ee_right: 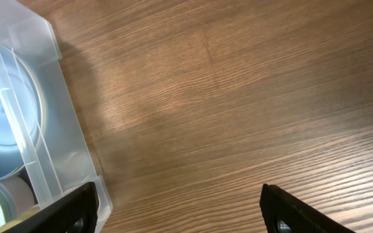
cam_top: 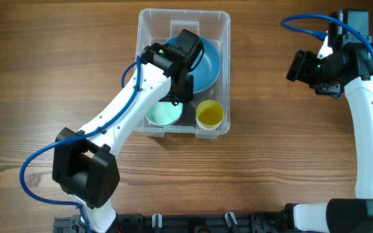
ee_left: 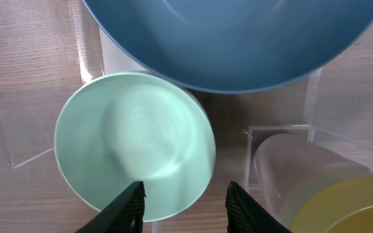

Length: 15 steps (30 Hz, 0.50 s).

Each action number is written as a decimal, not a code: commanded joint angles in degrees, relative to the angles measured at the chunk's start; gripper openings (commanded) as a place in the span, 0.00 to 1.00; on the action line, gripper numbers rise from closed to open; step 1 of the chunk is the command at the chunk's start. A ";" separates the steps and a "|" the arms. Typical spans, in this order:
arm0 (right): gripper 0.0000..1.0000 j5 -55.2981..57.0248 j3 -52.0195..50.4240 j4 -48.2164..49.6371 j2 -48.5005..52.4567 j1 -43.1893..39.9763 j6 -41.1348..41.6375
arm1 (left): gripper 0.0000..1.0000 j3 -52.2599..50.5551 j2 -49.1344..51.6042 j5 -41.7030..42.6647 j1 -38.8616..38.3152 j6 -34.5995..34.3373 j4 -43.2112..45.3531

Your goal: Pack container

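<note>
In the left wrist view, the two dark fingers of the left claw [ee_left: 185,207] stand moderately apart with nothing between them, just over the near rim of a mint bowl [ee_left: 135,142]. I cannot tell if they touch this rim. The bowl is round, smooth and a little glossy, with soft reflections inside. Just beside it on the right is a cup [ee_left: 329,194] with a cloudy, half-transparent wall and a yellow inside. Farther away is a blue bowl [ee_left: 238,39], much wider, matte and smooth, whose rim meets the far edge of the mint bowl. All three are inside the container [cam_top: 222,26], a clear plastic box with rounded corners and thin walls. It stands on the counter [cam_top: 44,65], which is brown wood with long grain lines. Only the overhead view shows the whole box: it sits near the counter's middle, with the mint bowl and the cup in the two corners closer to the robot and the blue bowl filling the far part. There the left arm hides part of both bowls, and a white label [cam_top: 181,26] shows at the far end of the base. The right claw [ee_right: 177,207] is spread wide and holds nothing. It is over bare wood, well apart from the box, and its camera sees only one long side of it at the left edge.
</note>
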 commanded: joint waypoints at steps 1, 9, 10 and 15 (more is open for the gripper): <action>0.81 -0.90 -0.24 -0.07 0.83 0.04 -0.76 | 0.40 0.66 -1.27 -2.93 0.72 0.48 -1.86; 0.26 -0.94 -0.24 1.20 2.75 1.42 -1.18 | 0.04 0.63 -3.28 -2.36 5.14 -0.55 -12.17; 0.26 -0.94 -0.24 1.64 3.52 1.95 -1.20 | 0.06 0.66 -3.54 -2.36 5.73 -0.83 -10.95; 0.16 -0.94 -0.24 5.55 8.48 5.14 -2.23 | 0.04 0.66 -8.00 -3.13 10.99 -0.79 -3.23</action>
